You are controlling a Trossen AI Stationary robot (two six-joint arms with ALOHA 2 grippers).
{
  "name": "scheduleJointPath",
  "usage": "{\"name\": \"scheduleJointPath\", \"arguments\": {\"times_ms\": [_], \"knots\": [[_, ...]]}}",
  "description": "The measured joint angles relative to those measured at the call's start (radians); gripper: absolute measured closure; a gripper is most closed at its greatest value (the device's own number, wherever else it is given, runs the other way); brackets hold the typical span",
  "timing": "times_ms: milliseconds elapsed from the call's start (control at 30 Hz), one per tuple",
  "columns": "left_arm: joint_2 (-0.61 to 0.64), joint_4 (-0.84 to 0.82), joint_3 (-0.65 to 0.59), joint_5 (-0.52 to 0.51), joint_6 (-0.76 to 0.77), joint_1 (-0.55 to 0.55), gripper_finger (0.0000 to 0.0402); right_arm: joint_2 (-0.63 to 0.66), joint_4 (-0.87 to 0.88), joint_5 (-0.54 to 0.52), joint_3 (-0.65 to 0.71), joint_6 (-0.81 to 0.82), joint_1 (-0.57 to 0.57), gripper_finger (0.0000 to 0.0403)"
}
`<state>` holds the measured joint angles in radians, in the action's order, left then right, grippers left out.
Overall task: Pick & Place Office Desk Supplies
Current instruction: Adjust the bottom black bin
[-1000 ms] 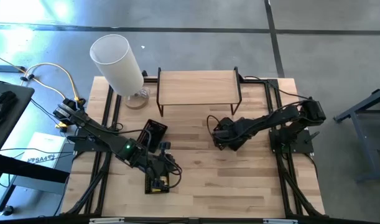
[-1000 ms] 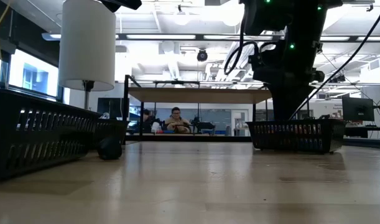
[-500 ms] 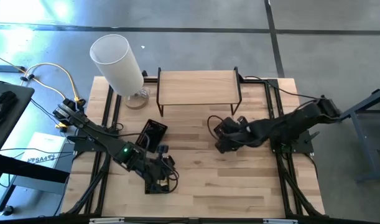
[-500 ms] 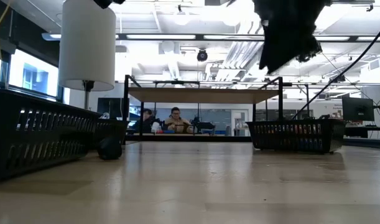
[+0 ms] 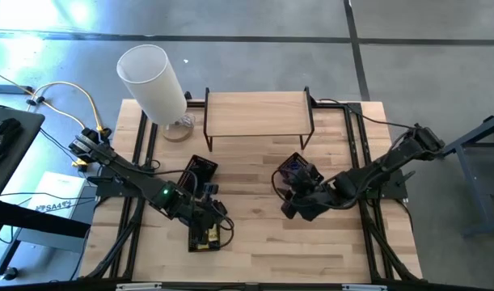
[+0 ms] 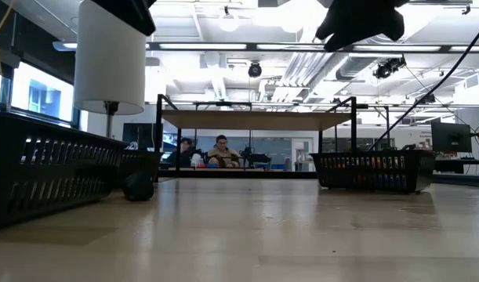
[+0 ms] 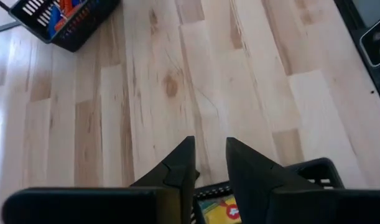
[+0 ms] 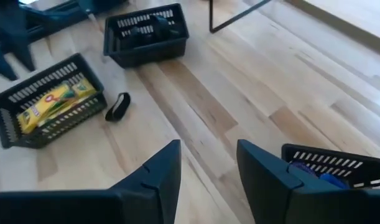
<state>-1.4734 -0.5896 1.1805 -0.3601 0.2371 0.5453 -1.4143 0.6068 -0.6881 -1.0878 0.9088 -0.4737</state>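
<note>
- Hovering over the front basket (image 5: 206,246), the left arm (image 5: 141,183) had its jaws narrowly apart, with desk, the basket's rim and a yellow packet showing in the gap and nothing gripped.
- Yellow packets (image 8: 53,101) lay inside that basket; the left wrist view caught one packet just under the fingers (image 7: 177,171).
- Right arm (image 5: 376,171) reached in over mid-desk, jaws apart and empty, raised off the wood.
- Basket of bands (image 5: 297,168) sat just beside the right jaws, toward the shelf (image 5: 259,111); blue pieces (image 8: 331,181) showed inside, and red and blue ones (image 7: 68,11) in the left wrist view.
- Third basket (image 8: 146,53), holding dark clip-like pieces (image 8: 153,25), stood behind the packet basket.
- One loose dark clip (image 8: 118,107) lay on the desk just beside the packet basket, apart from both jaws.
- White cylinder (image 5: 154,79) stood at the back left corner.
- Low view showed people (image 6: 219,153) seated far behind.
</note>
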Motion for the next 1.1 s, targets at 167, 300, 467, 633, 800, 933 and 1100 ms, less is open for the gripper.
{"name": "scheduleJointPath", "arguments": {"times_ms": [167,300,467,633,800,933,1100], "knots": [[0.000,-0.004,0.000,0.003,0.001,-0.019,0.0263,-0.005,-0.002,-0.006,0.000,0.007,-0.025,0.0259],[0.000,-0.003,0.000,-0.024,0.002,-0.037,0.0210,-0.014,-0.010,-0.029,0.001,0.009,-0.045,0.0261],[0.000,0.080,0.000,-0.042,0.122,-0.074,0.0181,-0.017,-0.024,-0.039,0.001,0.010,-0.077,0.0261],[-0.007,0.078,0.000,-0.004,0.012,-0.120,0.0179,-0.017,-0.046,-0.085,0.001,0.006,-0.110,0.0261],[-0.067,0.074,0.005,0.150,-0.054,-0.186,0.0179,-0.017,-0.053,-0.091,0.001,0.010,-0.130,0.0261],[-0.143,0.032,0.038,0.177,-0.131,-0.202,0.0179,-0.017,-0.066,-0.096,0.001,0.010,-0.146,0.0260],[-0.257,-0.127,0.139,0.186,-0.128,-0.225,0.0179,-0.017,-0.078,-0.098,0.002,0.010,-0.159,0.0260]]}}
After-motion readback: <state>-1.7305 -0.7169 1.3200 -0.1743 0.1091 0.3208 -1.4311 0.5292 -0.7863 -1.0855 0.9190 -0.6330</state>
